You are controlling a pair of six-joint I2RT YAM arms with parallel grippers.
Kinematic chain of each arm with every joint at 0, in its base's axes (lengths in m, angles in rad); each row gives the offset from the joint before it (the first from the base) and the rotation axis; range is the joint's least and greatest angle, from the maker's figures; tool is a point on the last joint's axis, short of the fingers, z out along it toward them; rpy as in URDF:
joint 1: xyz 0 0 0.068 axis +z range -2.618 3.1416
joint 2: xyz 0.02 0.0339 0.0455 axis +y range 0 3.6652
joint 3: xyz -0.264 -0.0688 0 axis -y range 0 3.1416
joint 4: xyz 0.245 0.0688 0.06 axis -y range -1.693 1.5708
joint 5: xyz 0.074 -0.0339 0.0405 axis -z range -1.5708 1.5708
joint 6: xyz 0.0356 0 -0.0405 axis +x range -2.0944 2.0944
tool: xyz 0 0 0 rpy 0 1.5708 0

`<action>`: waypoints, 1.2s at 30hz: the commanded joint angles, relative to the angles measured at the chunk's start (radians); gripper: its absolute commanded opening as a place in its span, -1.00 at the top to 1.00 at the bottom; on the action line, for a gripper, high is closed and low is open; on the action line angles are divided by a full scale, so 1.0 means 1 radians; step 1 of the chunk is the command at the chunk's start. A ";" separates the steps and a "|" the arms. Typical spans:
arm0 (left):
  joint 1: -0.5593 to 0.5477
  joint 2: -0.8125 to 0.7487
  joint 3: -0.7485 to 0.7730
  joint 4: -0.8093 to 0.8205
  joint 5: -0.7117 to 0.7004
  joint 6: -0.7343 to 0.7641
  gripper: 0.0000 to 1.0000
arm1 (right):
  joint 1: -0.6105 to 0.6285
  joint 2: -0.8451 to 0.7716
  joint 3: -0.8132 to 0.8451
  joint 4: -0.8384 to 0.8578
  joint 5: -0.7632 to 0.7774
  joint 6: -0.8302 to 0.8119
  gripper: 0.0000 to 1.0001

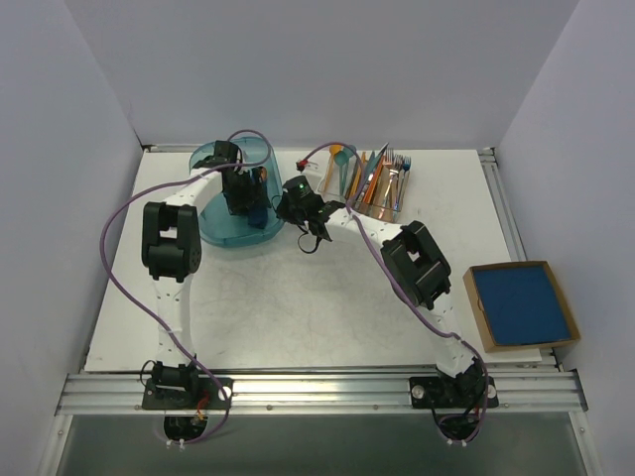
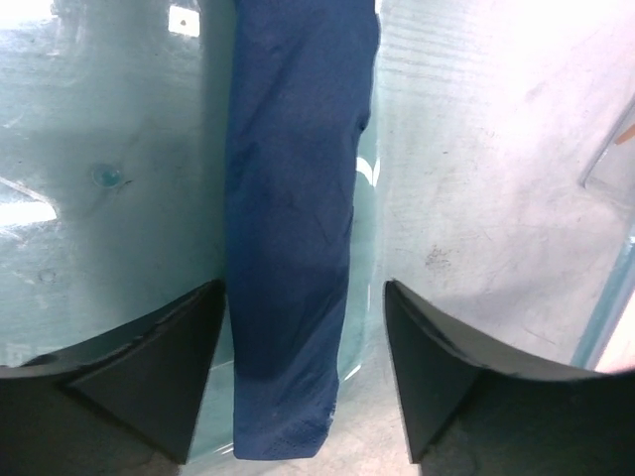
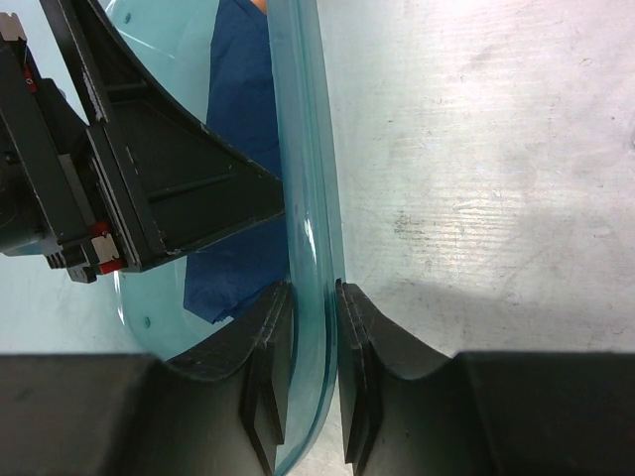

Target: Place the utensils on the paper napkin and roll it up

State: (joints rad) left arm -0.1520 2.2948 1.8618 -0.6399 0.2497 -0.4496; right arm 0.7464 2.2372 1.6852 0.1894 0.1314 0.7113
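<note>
The paper napkin is a dark blue roll (image 2: 293,218) lying against the wall of a teal see-through container (image 1: 223,203) standing flat on its base at the back left. My left gripper (image 2: 303,288) is open and straddles the roll: the left finger is at its edge and the right finger stands apart from it. My right gripper (image 3: 314,297) is shut on the container's rim (image 3: 303,149). The roll (image 3: 238,139) and the left gripper's finger (image 3: 179,188) also show in the right wrist view. Orange-copper utensils (image 1: 369,177) lie in the cutlery tray at the back.
A clear tray (image 1: 349,208) at the back centre holds orange, teal and metal cutlery. A cardboard box (image 1: 474,307) with a dark blue sheet in it stands at the right edge. Both arms reach to the back left, close together.
</note>
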 commanded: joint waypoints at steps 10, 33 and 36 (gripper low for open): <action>0.022 -0.057 0.100 -0.063 -0.009 0.037 -0.70 | 0.013 -0.037 0.005 -0.028 -0.010 -0.018 0.31; 0.000 -1.027 -0.622 0.258 -0.161 -0.060 -0.88 | -0.035 -0.725 -0.502 0.176 -0.110 -0.302 -0.99; -0.011 -1.217 -0.812 0.283 -0.133 -0.075 -0.88 | -0.035 -0.887 -0.660 0.147 -0.107 -0.326 -0.99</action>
State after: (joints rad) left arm -0.1520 1.1984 1.1709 -0.4320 0.1192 -0.4942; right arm 0.7067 1.4563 1.1149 0.3138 0.0452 0.4473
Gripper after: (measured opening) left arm 0.938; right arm 0.994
